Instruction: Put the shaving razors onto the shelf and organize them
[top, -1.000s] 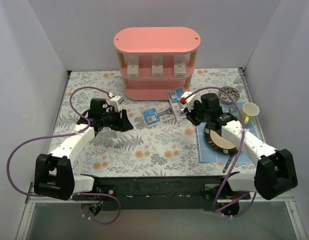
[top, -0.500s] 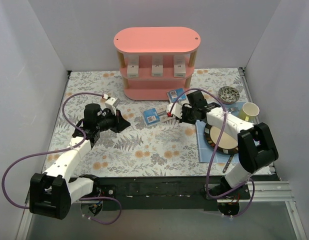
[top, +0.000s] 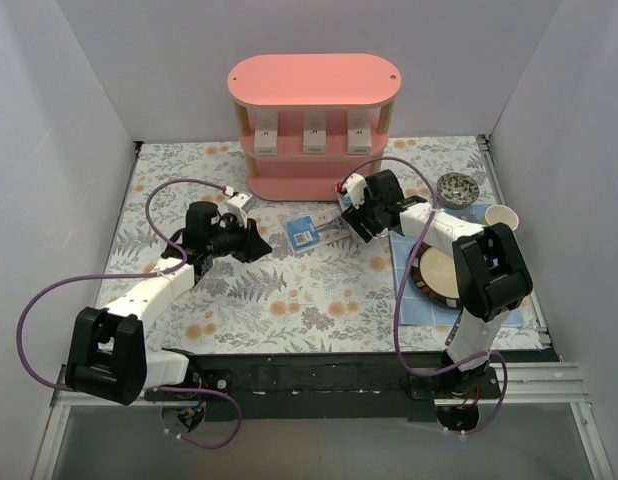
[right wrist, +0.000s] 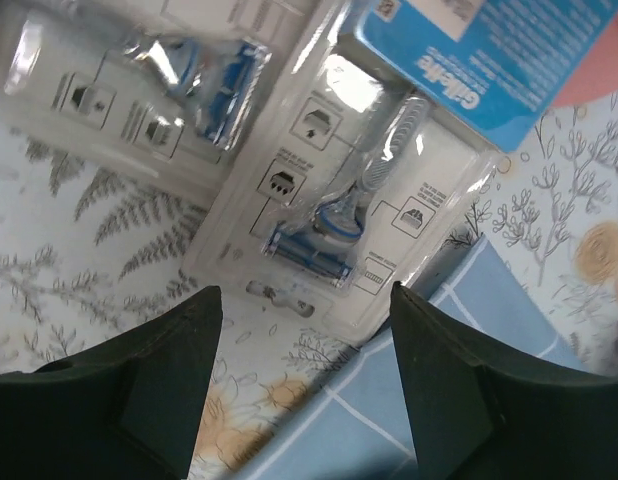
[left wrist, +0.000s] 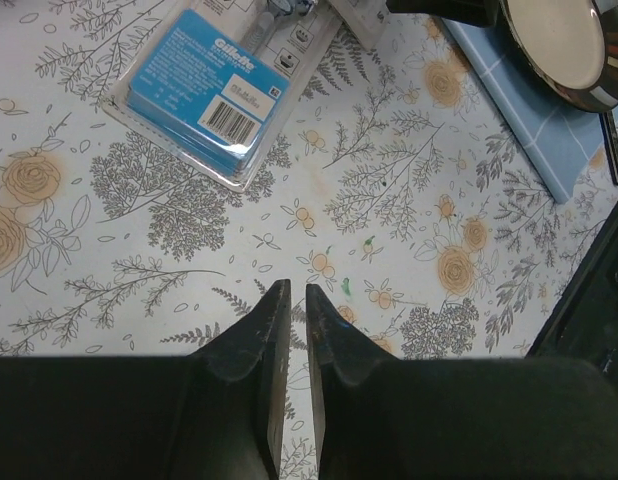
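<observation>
The pink shelf [top: 311, 80] stands at the back, with three white razor boxes [top: 314, 133] upright on its middle tier. A blister pack with a blue card [top: 304, 232] [left wrist: 214, 90] lies flat on the table in front of it. A second blister pack [right wrist: 359, 190] lies beside it, largely under my right gripper in the top view. My right gripper [top: 354, 218] [right wrist: 304, 310] hovers open over that pack's razor end, with nothing between its fingers. My left gripper [top: 257, 245] [left wrist: 297, 295] sits left of the first pack, its jaws nearly together and empty.
A plate [top: 444, 275] [left wrist: 554, 40] rests on a blue mat [top: 414, 300] [right wrist: 389, 430] at the right, with cutlery [top: 459, 325] beside it. A yellow cup [top: 501, 218] and a small patterned bowl [top: 456, 187] stand at the far right.
My right gripper has moved left and farther out over the blister pack by the shelf, and its jaws have opened wide. The left gripper's jaws have come together, and it has shifted only slightly.
</observation>
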